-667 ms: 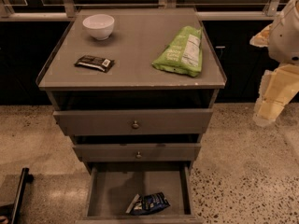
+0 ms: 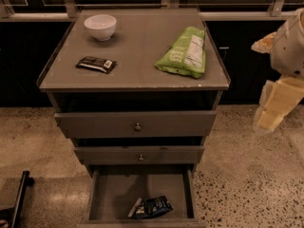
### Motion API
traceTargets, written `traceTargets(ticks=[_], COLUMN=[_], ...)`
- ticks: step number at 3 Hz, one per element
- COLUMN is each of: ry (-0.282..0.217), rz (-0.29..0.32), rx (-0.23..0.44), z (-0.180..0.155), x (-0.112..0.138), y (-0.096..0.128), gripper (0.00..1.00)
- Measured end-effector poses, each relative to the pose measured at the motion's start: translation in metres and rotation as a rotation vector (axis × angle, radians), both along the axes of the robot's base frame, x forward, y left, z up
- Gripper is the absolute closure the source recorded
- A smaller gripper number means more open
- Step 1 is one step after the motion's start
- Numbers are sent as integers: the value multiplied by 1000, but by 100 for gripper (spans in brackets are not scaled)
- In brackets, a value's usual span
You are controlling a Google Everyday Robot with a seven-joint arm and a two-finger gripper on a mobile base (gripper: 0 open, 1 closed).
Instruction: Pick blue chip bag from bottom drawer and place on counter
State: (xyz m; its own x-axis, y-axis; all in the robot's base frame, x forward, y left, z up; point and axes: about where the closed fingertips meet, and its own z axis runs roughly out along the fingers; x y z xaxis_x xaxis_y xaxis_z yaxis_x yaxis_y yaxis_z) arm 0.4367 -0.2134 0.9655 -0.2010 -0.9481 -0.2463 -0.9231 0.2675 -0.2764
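– Down in the pulled-out bottom drawer [image 2: 114, 196], a shallow grey tray, lies the small crinkly dark blue chip bag [image 2: 153, 206]. It sits near the front edge, slightly right of centre, white end pointing left.
– Pincer?
– Cream-coloured pincer [image 2: 270, 114] hangs at the right edge of view, beside the cabinet, roughly level with the top drawer. Well apart from the bag. Wide or narrow: wide open.
– Top of the cabinet?
– Flat grey surface [image 2: 137, 46] carries three things: round white bowl [image 2: 100, 26] back left, flat dark brown bar wrapper [image 2: 96, 64] front left, larger light-green bag [image 2: 184, 52] on the right, near the raised rim. All apart from each other.
– Other drawers?
– Two grey upper drawers [image 2: 166, 124] with round knobs, neither pulled out like the bottom one. Speckled stone floor [image 2: 247, 175] around the cabinet.
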Motion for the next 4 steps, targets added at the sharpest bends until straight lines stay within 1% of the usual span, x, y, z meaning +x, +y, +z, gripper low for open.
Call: traceTargets(ticks=[1,2,3,4], ry=[-6,78,215,227], rz=[78,111,122,70], rx=[122,342,499,566], z=[-57,-155,-275,-322], x=[-19,-31,-43,-33], y=[23,66,119,126], gripper=[0,0,0,0])
